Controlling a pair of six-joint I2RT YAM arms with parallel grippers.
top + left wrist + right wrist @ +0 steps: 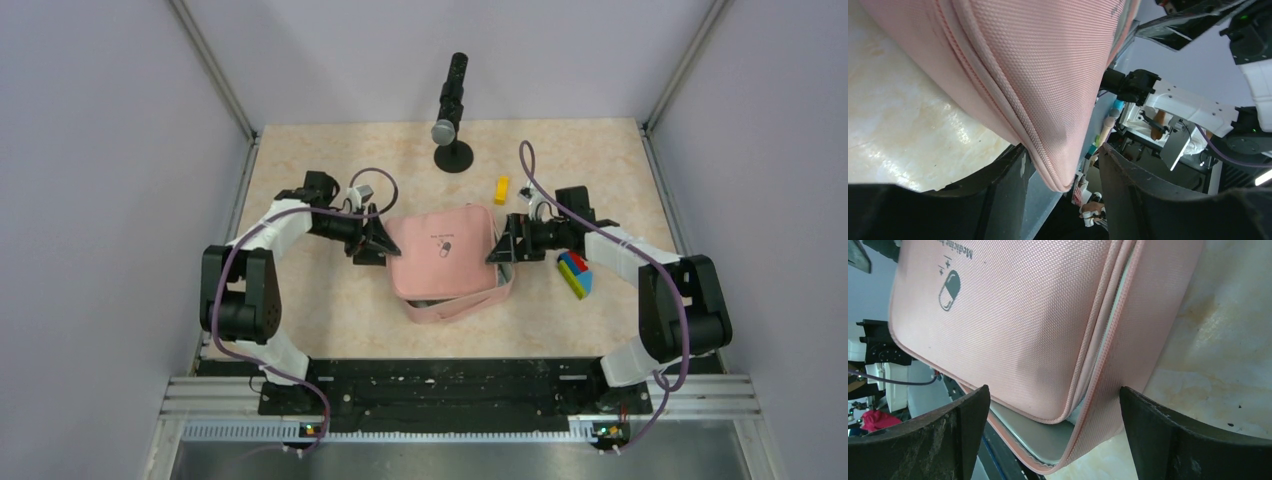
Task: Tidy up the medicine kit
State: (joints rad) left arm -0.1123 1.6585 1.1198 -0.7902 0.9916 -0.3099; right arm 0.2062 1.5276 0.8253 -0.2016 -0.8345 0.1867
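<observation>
The pink medicine kit (445,255) lies in the middle of the table, its lid with the dark pill logo slightly raised and the grey lining showing at the near edge. My left gripper (378,243) is at its left side and my right gripper (503,248) at its right side. In the left wrist view the left gripper (1063,187) is open, with a corner of the pink kit (1048,90) between the jaws. In the right wrist view the right gripper (1053,435) is wide open around the kit's corner (1023,330), where lid and base gape apart.
A black stand with a grey head (453,120) is at the back centre. A yellow block (501,189) lies behind the kit. A multicoloured toy-brick block (575,273) lies right of the kit. Walls enclose the table.
</observation>
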